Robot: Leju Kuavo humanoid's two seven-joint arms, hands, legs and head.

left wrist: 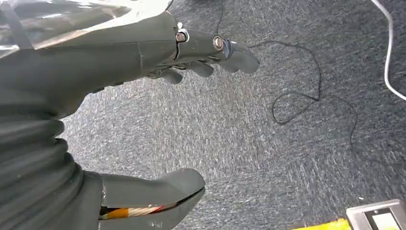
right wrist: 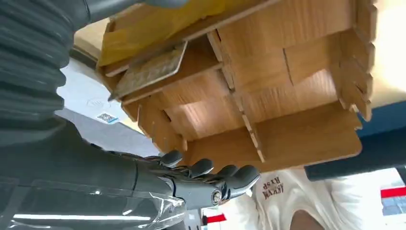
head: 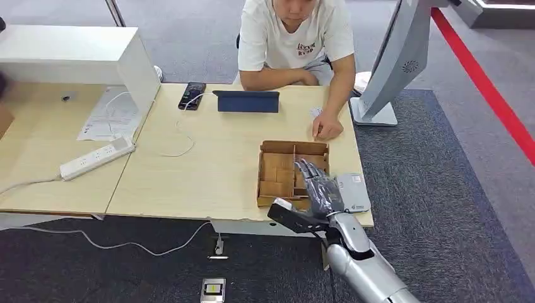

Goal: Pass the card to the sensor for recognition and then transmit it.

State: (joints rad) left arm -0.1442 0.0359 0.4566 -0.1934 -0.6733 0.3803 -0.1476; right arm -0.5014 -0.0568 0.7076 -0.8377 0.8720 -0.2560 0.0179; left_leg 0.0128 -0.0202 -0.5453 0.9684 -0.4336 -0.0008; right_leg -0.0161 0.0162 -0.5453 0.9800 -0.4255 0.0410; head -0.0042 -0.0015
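Note:
A wooden box [head: 277, 167] with several compartments sits near the table's front edge. My right hand [head: 320, 188] hovers over its right side, fingers stretched out and apart, thumb out to the side, holding nothing. In the right wrist view a thin pale card [right wrist: 149, 72] leans in a compartment of the box [right wrist: 287, 96], apart from my right hand's fingers [right wrist: 210, 173]. A flat grey-white sensor pad [head: 353, 192] lies on the table just right of the box. My left hand [left wrist: 143, 52] hangs over the carpet with fingers apart and empty.
A person sits across the table, one hand [head: 327, 128] resting just beyond the box. A blue tablet [head: 247, 101], phone [head: 192, 95] and power strip [head: 96, 158] lie further left. A white kiosk stand [head: 391, 69] is at the right. Cables cross the floor.

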